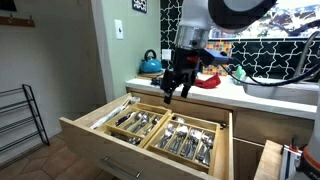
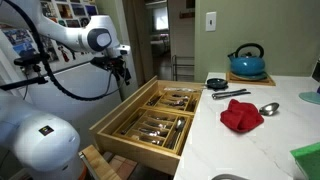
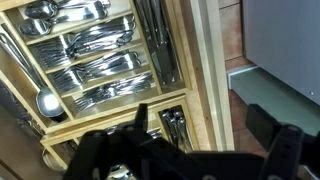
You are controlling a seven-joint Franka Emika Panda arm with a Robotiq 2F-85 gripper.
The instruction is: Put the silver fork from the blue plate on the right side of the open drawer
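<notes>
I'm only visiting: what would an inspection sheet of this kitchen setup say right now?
Surface: white counter beside the drawer.
Job's things: drawer open, trays full of cutlery; task fork and blue plate not made out.
Clutter: blue kettle, red cloth, spoon.
Grippers: gripper open, nothing seen held, above the drawer.
Cables: black cables hang off the arm.
Surroundings: wire rack, doorway.

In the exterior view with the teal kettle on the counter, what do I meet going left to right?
The gripper → drawer → red cloth → spoon. The teal kettle overlaps the cloth's span, so it is left out.
</notes>
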